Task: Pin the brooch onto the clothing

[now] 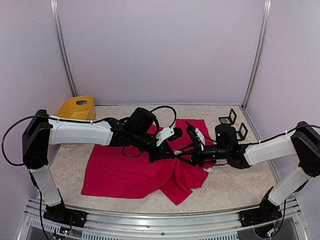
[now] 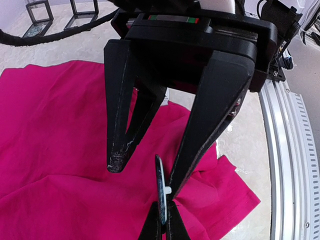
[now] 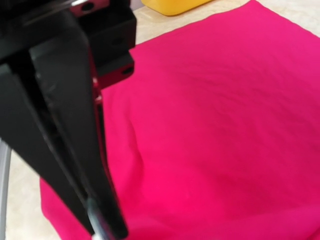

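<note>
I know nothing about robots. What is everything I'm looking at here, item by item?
soft plain T-shirt: one, crimson-pink, lying rumpled across the middle of the table.
small flat brooch: one, pale silver, held edge-on above the shirt.
plastic tub: one, yellow, far left corner of the table.
small square frames: two, black, upright at the far right corner.
table: one, pale mottled beige, under everything.
left arm: one, white and black, reaching in from the left.
right arm: one, white and black, reaching in from the right.
left gripper: one, black, shut on the brooch.
right gripper: one, black, jaws apart over the shirt.
</note>
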Available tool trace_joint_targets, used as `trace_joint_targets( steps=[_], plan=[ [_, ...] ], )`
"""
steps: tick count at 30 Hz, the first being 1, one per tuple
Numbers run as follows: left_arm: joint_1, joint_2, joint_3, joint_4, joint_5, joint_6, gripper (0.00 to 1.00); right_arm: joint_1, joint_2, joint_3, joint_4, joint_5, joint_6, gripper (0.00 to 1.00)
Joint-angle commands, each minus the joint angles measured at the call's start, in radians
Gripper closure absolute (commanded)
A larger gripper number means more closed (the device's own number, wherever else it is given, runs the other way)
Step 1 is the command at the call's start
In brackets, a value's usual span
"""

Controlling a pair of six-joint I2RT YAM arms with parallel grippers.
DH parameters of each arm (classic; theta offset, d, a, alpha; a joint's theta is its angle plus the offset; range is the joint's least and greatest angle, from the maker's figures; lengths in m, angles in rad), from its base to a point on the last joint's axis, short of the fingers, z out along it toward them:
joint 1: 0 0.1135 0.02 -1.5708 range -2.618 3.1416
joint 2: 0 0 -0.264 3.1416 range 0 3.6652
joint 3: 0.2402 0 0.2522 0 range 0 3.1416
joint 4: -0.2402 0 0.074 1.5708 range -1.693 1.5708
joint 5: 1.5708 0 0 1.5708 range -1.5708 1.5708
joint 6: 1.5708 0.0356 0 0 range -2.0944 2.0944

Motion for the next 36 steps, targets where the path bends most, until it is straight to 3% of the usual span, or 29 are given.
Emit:
trace_joint_targets(
  steps=[1,12,18,25,36],
  plan=[
    [-0.034,0.014,0.024,-0.035,0.079,0.021,1.00,-0.007,0.011,0.039,0.005,0.117,0.014,0.64],
    [-0.037,0.012,0.024,-0.035,0.078,0.024,1.00,-0.008,0.028,0.081,-0.078,0.169,0.021,0.62],
    [-0.036,0.008,0.018,-0.034,0.075,0.024,1.00,-0.022,0.016,0.060,-0.068,0.192,0.049,0.73],
    [-0.033,0.008,0.016,-0.034,0.069,0.025,1.00,-0.036,-0.004,0.037,-0.050,0.176,0.060,0.76],
    [-0.030,-0.009,-0.019,0.005,-0.044,0.028,1.00,-0.043,-0.097,-0.030,-0.042,0.049,-0.022,0.53]
  ],
)
